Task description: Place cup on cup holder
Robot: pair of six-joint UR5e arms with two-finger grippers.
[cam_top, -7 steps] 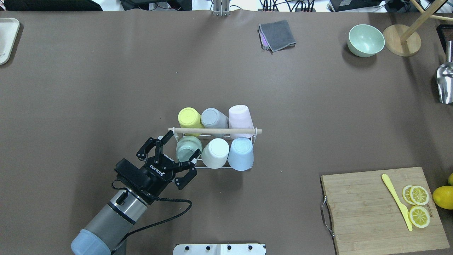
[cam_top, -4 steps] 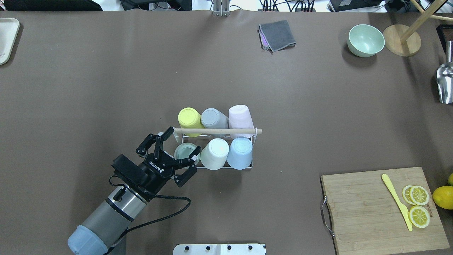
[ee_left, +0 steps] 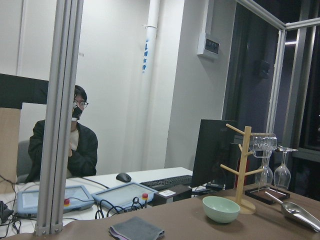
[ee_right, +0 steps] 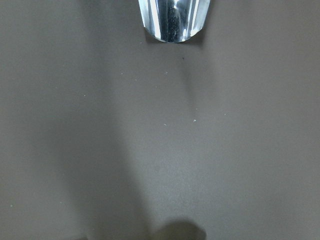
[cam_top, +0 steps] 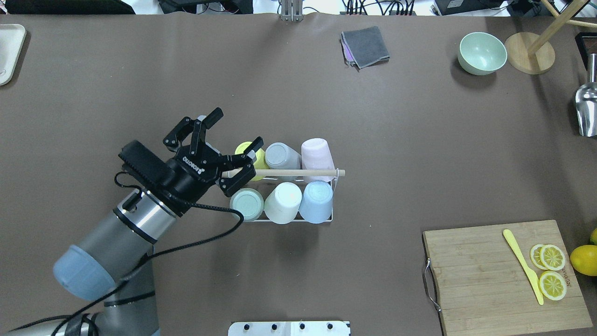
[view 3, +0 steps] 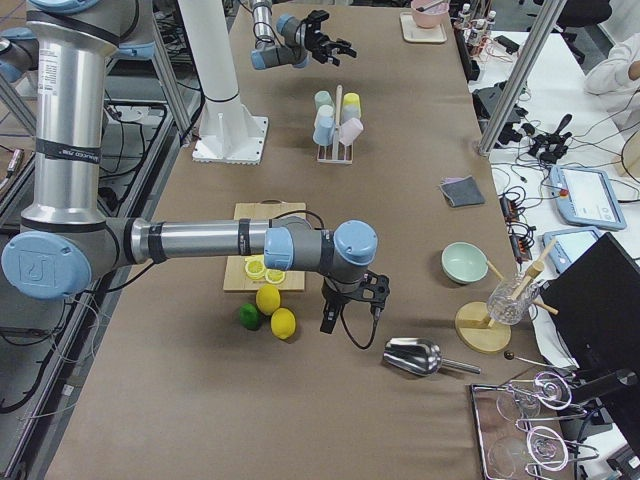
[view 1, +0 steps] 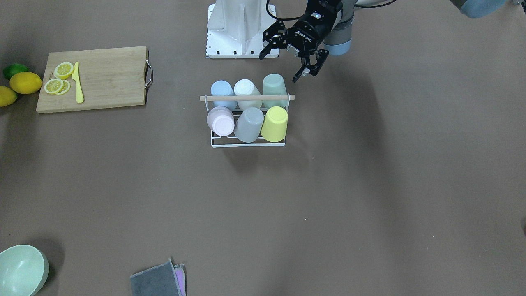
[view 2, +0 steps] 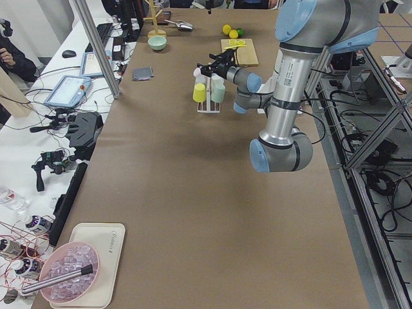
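The cup holder (cam_top: 298,172) is a white wire rack with a wooden rod handle, standing mid-table; it also shows in the front view (view 1: 246,98). Several upside-down cups sit on its prongs. The pale green cup (cam_top: 246,204) sits at the near left corner, also seen in the front view (view 1: 274,85). My left gripper (cam_top: 235,129) is open and empty, raised above the rack's left end, clear of the green cup; the front view (view 1: 280,65) shows it too. My right gripper (view 3: 350,310) shows only in the right side view, by the lemons; it is open.
A cutting board (cam_top: 503,275) with lemon slices and a yellow knife (cam_top: 522,266) lies near right. A green bowl (cam_top: 482,52), wooden stand (cam_top: 529,52), metal scoop (cam_top: 586,109) and grey cloth (cam_top: 365,46) are at the back. A white tray (cam_top: 9,51) sits far left.
The green cup settled down onto its prong between the open fingers. My left gripper then lifted off it and moved up and toward the far left, empty.
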